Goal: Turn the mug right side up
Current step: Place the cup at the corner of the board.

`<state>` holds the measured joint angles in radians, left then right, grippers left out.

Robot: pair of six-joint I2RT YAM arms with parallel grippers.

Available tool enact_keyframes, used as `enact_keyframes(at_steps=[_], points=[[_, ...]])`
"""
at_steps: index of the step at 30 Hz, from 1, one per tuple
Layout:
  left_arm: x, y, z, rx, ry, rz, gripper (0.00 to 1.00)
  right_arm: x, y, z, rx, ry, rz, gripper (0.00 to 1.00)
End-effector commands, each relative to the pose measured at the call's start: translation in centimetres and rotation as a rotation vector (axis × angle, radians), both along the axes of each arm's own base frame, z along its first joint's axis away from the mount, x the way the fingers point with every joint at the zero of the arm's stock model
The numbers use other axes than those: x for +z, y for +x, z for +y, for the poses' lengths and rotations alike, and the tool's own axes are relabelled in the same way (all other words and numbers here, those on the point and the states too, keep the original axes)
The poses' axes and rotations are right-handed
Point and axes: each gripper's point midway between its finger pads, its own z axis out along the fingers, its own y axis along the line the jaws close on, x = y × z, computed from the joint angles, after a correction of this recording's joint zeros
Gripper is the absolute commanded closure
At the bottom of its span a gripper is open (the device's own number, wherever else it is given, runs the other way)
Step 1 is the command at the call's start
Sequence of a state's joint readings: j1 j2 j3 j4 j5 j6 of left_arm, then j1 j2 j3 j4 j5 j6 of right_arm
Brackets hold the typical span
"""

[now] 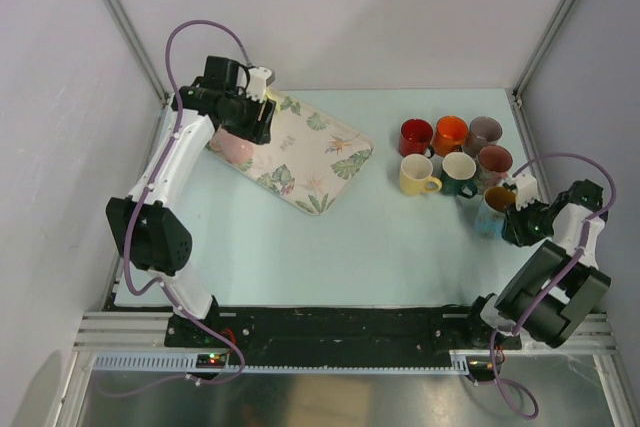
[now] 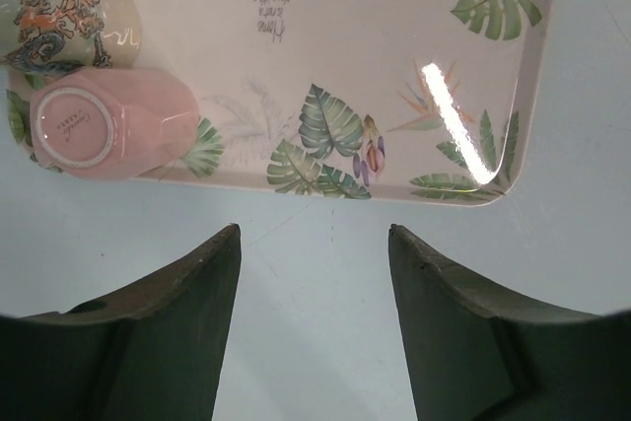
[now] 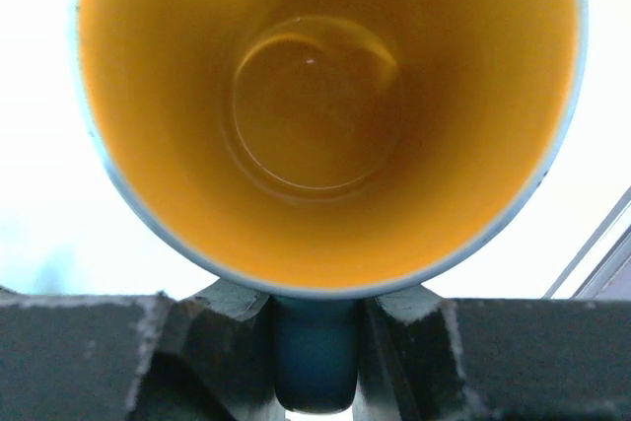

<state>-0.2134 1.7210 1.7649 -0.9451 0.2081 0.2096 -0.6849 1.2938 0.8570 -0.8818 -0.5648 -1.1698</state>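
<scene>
The blue mug (image 1: 495, 209) sits at the right side of the surface (image 1: 380, 247), just beside a cluster of six other mugs (image 1: 450, 155). Its orange inside shows from above. In the right wrist view that inside (image 3: 325, 115) fills nearly the whole picture, with the mouth turned toward the camera. The right hand (image 1: 515, 212) holds this mug by its handle (image 3: 314, 367), and its fingers (image 3: 222, 317) are narrowed on either side of it. Whether the mug's base touches the surface cannot be told. The right arm is folded tightly, with its elbow out toward the right edge and its forearm reaching back in to the mug.

Far to the left, a pink mug (image 2: 113, 125) stands on the near corner of a flowered tray (image 2: 394, 66) with its ringed base toward the camera, seemingly bottom-up. A patterned mug (image 2: 59, 17) is just behind it. The left hand (image 2: 314, 273) hangs above the surface just off the tray's edge, its jaws wide and holding nothing. The left arm stretches up and away from its base, its wrist (image 1: 240, 97) over the tray's far left corner.

The surface is pale blue-green. Plain grey walls close it in, with slanted metal posts (image 1: 120, 22) at the corners and a black rail (image 1: 330, 332) along the near edge.
</scene>
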Motion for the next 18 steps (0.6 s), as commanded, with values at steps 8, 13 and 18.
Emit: enact_keyframes(at_steps=[8, 13, 18], points=[[2.2, 0.5, 0.3, 0.021, -0.002, -0.066, 0.34, -1.2, 5.0, -1.5, 0.031, -0.076, -0.163, 1.0], [2.0, 0.3, 0.4, 0.021, 0.002, -0.062, 0.34, -2.2, 4.5, -1.2, 0.056, -0.082, -0.126, 0.94], [2.0, 0.4, 0.3, 0.017, -0.003, -0.062, 0.34, -2.9, 2.4, -0.4, 0.077, -0.05, -0.054, 0.94]])
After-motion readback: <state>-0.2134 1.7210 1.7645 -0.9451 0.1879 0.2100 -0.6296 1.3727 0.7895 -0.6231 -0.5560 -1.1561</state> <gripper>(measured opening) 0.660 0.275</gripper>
